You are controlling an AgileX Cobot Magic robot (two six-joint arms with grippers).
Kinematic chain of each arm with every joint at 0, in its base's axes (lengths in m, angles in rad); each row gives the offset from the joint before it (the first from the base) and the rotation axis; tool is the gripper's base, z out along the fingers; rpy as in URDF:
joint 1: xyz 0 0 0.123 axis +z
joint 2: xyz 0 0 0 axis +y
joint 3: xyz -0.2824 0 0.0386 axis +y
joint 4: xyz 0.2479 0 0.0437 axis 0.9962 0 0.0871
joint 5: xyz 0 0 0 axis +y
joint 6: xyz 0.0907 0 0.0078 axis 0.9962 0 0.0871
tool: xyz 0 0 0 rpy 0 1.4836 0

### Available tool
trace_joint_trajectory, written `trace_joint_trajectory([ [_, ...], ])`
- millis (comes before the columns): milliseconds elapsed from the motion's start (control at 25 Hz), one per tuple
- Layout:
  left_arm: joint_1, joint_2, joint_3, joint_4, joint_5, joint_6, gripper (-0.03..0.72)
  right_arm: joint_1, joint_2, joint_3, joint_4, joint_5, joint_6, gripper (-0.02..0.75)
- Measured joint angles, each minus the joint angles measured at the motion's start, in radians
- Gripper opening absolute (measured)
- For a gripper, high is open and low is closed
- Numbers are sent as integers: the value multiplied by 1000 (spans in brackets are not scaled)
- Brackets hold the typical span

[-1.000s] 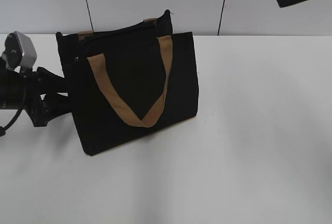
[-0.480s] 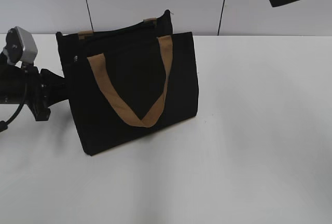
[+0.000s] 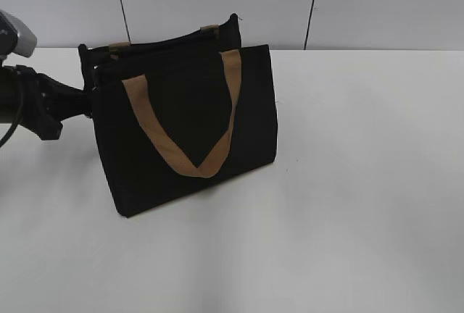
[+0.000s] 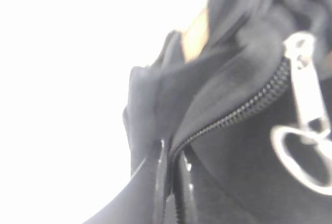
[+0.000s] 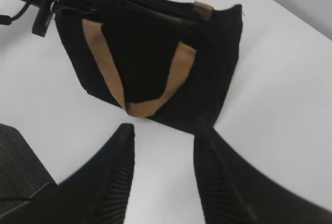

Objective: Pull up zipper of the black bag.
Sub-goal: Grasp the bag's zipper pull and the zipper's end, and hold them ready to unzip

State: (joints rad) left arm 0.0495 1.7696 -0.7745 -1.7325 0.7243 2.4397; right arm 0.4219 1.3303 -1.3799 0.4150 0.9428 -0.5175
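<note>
Black bag [image 3: 192,121] stands upright left of centre on the white table [image 3: 348,197], its tan strap handle [image 3: 181,128] hanging in a V on the near face. Left gripper [image 4: 171,182] has its fingers pinched together on the bag's left top corner fabric, just beside the zipper [image 4: 244,110], whose silver pull [image 4: 303,120] dangles to the right. Right gripper [image 5: 161,156] hovers well above the table, fingers apart and holding nothing.
</note>
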Motion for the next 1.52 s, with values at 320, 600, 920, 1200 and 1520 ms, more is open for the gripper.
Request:
trace_joint_trajectory([
  [320,-1,-183,0,112,-44,-174,7,116,194,-139,4,-10,60,294],
  [600,-1,-287,0,229,-44,-274,7,231,399,-259,88,-16,62,294],
  [920,-1,-317,0,260,-46,-308,7,247,590,-428,166,-18,62,294],
  [1200,-1,-317,0,262,-48,-317,7,249,667,-483,253,-16,81,294],
  [1520,-1,-317,0,262,-50,-318,7,268,735,-483,257,-22,90,294],
])
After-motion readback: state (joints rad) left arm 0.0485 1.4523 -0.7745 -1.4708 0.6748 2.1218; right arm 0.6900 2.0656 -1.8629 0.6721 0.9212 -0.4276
